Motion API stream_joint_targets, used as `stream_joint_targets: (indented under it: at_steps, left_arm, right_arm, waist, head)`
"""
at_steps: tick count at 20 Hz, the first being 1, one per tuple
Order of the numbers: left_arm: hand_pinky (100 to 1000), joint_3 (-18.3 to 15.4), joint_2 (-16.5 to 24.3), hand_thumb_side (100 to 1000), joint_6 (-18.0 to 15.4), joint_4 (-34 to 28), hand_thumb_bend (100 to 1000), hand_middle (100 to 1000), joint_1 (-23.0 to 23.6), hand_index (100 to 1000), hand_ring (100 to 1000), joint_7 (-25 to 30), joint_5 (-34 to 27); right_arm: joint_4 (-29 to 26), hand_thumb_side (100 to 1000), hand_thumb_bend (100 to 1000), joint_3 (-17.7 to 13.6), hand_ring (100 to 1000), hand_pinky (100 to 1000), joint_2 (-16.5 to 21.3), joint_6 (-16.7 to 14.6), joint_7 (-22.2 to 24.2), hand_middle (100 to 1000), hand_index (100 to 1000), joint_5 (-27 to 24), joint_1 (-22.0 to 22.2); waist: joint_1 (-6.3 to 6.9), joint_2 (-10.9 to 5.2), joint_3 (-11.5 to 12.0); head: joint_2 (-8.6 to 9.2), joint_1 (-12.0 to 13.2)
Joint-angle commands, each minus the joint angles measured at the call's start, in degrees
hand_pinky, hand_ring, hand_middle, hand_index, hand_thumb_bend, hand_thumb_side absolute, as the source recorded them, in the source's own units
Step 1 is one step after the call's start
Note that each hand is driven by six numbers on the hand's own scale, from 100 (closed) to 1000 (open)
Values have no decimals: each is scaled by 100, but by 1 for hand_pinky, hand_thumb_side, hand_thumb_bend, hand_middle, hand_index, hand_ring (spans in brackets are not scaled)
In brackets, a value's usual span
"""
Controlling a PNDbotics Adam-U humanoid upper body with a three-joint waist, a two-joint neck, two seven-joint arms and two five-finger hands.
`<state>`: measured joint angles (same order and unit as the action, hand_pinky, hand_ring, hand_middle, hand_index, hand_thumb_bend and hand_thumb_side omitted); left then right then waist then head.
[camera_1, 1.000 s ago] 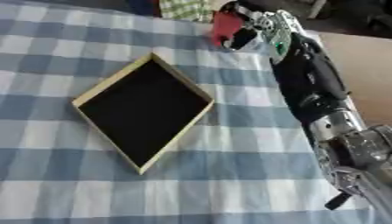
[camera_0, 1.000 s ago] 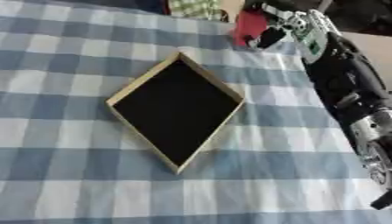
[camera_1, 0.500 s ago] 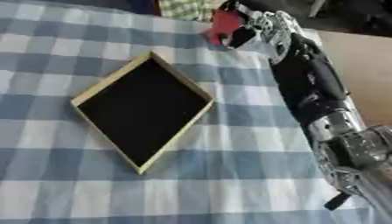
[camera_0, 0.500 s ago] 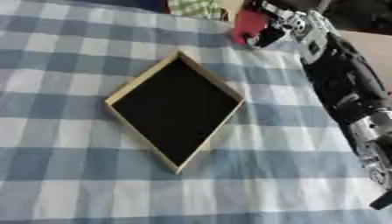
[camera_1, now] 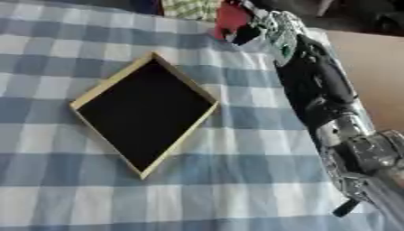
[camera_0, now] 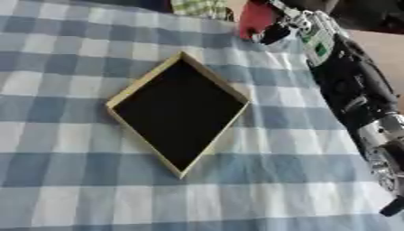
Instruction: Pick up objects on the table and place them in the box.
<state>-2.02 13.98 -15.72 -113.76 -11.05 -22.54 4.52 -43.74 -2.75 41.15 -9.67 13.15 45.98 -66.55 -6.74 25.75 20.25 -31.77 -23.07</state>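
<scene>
we see a red object at the far right of the checked tablecloth, grasped by the right hand, fingers curled round it. the box lies mid-table, nearer and left, well apart.

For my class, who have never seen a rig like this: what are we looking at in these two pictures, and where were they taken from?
Both pictures come from a stereo camera in a humanoid robot's head, looking down at its work; left and right eye show nearly the same thing. The long black and silver limb on the right is the robot's right arm. Its right hand is stretched to the far edge of the table, fingers closed on a red object whose kind I cannot make out. On the blue checked cloth lies a shallow box with a pale rim and a dark inside, with nothing visible in it. The left hand is out of view.
</scene>
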Motion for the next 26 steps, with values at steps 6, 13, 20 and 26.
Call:
stream_joint_targets:
  at_steps: [6,13,20,26]
  left_arm:
    - [684,-55,75,757,21,-83,100,596,97,609,724,-8,-12]
    - [684,-110,94,754,27,-83,100,597,140,610,725,-98,-28]
    - [684,-225,104,747,24,-83,100,600,163,615,727,-258,-19]
    - [684,-294,92,745,8,-83,100,599,171,615,727,-372,22]
  right_arm:
    - [-1089,100,100,456,449,390,435,-305,546,396,682,-682,32]
    - [-2505,100,100,1161,463,420,724,-471,1197,407,682,-1649,526]
    - [-4070,100,165,1682,476,466,809,-538,1281,416,672,-1869,992]
    - [-5018,100,211,1997,480,488,534,-689,1316,417,657,-1649,1279]
  waist:
    - [148,-318,-171]
    - [217,-446,-284]
    - [262,-547,-281]
    - [287,-570,-311]
  head:
    - [-225,95]
    - [-392,292]
    - [-455,335]
    - [-489,389]
